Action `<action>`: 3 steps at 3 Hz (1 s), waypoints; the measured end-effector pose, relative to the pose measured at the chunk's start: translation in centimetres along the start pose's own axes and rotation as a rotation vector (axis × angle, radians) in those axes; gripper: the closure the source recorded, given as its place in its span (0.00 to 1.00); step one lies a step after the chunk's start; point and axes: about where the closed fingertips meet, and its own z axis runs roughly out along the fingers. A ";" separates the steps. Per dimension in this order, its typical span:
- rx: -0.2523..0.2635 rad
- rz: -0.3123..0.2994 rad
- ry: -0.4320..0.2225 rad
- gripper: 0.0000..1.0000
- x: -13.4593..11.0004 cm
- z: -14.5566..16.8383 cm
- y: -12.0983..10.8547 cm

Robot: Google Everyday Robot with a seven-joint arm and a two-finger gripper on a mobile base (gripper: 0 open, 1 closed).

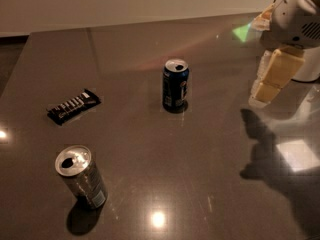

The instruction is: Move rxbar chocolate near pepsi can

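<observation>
Way over on the far side of the surface (200,149) from the gripper (266,88) is the rxbar chocolate (74,105). It's lying flat with the white lettering up, nothing touching it.

Between the two stands the pepsi can (175,85), upright, closer to the gripper than the bar is and well apart from the bar. So in the camera view the line from the gripper runs leftward past the can first, then on to the bar.

The bar's long axis sits on a shallow diagonal, with the end nearer the gripper a bit higher in the view. That means it lies roughly end-on to the gripper rather than broadside. My guess is the wrist needs turning so the grab goes across the narrow width.

The gripper itself hangs above the surface at the right edge of the view. It doesn't look like it's carrying anything, and honestly I can't tell how far open it is from here.

There's only one arm, so no choice there. It has the whole reach to cover.

Off to the side, nearer the camera than the bar, there's a silver-grey can (81,176), farther from the gripper than the pepsi one. It's not in the direct path, I'd say.
</observation>
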 end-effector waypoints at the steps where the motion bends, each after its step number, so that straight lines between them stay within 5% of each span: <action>1: -0.011 -0.089 -0.094 0.00 -5.4 1.0 -3.4; 3: -0.069 -0.211 -0.165 0.00 -12.7 4.0 -6.1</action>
